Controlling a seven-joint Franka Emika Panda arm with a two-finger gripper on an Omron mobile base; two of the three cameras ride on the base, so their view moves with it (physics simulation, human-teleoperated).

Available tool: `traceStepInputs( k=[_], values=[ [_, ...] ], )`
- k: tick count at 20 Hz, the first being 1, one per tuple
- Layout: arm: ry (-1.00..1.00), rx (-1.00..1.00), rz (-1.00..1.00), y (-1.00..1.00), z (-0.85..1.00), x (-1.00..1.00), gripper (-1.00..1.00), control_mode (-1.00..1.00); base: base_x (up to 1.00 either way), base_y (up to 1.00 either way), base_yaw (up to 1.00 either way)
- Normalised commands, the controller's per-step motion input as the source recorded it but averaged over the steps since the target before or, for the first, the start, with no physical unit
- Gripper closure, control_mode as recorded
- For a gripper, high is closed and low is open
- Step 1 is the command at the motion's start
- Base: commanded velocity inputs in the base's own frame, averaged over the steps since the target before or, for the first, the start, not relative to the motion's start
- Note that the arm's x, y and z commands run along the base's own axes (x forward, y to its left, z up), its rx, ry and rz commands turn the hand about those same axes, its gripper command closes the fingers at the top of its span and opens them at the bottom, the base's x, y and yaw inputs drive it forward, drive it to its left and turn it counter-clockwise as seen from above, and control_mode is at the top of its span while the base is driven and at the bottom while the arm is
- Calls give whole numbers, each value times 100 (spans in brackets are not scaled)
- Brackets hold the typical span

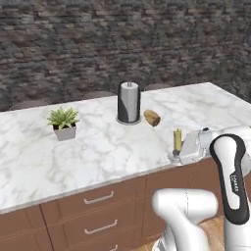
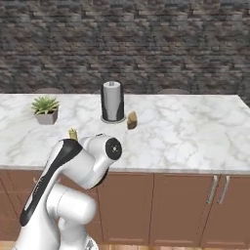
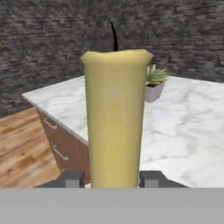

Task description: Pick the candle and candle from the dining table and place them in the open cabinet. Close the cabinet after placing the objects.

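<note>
The dining table (image 1: 98, 147), a long counter with a white, grey-veined marble top over brown drawers, is carrying a few things. A small potted plant (image 1: 63, 123) is sitting toward its left end. A paper-towel stand (image 1: 129, 103) is standing near the middle, with a brown lump (image 1: 152, 117) lying just beside it. A yellow candle (image 1: 177, 139) is held in the gripper close to the front edge.

wall (image 1: 122, 39): dark grey rough stone brick, spans the whole 12 o'clock side
floor (image 3: 22, 148): warm wood planks, seen at 8 o'clock in the hand view
chair backs (image 1: 95, 94): 3 rounded grey-brown tops, against the wall at 12 o'clock
light: even, diffuse, soft shadows
</note>
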Motion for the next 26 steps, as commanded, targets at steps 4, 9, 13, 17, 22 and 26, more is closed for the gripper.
traceStepInputs(
  k=[4, 9, 13, 17, 22, 26],
  values=[
    [0, 0, 0, 0, 0, 0, 100, 100, -2, -3, -86],
    [0, 0, 0, 0, 0, 0, 100, 100, 0, 0, -97],
    [0, 0, 0, 0, 0, 0, 100, 100, 0, 0, -100],
    [0, 0, 0, 0, 0, 0, 100, 100, 0, 1, -100],
    [0, 0, 0, 0, 0, 0, 100, 100, 0, 1, -100],
    [0, 0, 0, 0, 0, 0, 100, 100, 9, 1, -81]
  ],
)
